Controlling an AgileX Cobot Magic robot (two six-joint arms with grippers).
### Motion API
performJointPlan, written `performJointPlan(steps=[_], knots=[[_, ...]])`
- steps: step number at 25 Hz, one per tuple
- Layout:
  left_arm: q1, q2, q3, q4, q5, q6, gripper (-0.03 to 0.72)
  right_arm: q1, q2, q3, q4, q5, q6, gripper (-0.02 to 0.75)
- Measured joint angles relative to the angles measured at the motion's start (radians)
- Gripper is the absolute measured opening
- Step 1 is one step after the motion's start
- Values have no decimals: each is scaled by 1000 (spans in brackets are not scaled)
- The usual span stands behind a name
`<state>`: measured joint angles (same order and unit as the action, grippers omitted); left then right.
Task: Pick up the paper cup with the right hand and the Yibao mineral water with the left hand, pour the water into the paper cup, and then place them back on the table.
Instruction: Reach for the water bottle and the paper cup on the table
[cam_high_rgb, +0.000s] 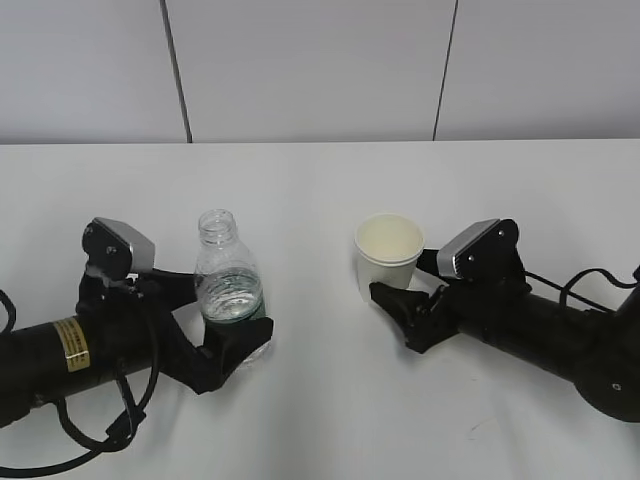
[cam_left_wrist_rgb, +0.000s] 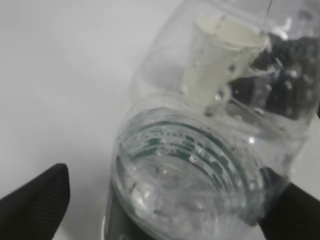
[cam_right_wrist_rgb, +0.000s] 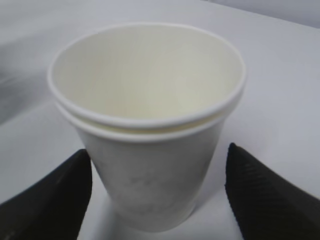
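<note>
White counter (cam_high_rgb: 320, 190): Yibao mineral water (cam_high_rgb: 229, 283) at 9 o'clock, paper cup (cam_high_rgb: 388, 254) at 3. Left hand (cam_high_rgb: 232, 335) and right hand (cam_high_rgb: 408, 305) fingers spread, bracketing each upright for grasp; neither lifted.

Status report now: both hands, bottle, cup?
Left hand around bottle, grip unconfirmed. Right hand open, fingers either side of paper cup, gaps visible. Both upright on table. Cup dry. Nothing between them.

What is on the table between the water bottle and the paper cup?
Nothing. In the exterior view, only bare white table lies between the Yibao mineral water and the paper cup.
</note>
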<state>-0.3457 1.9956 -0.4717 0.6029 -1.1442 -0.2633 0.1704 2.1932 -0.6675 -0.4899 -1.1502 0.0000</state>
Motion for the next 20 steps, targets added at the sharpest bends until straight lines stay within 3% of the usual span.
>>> performJointPlan(steps=[14,20], knots=[[0,0,-3,1,0,-2,661,0,43,-73,-45,0,36,645],[0,0,-3,1,0,-3,645,0,52,-75,-45,0,38,605]])
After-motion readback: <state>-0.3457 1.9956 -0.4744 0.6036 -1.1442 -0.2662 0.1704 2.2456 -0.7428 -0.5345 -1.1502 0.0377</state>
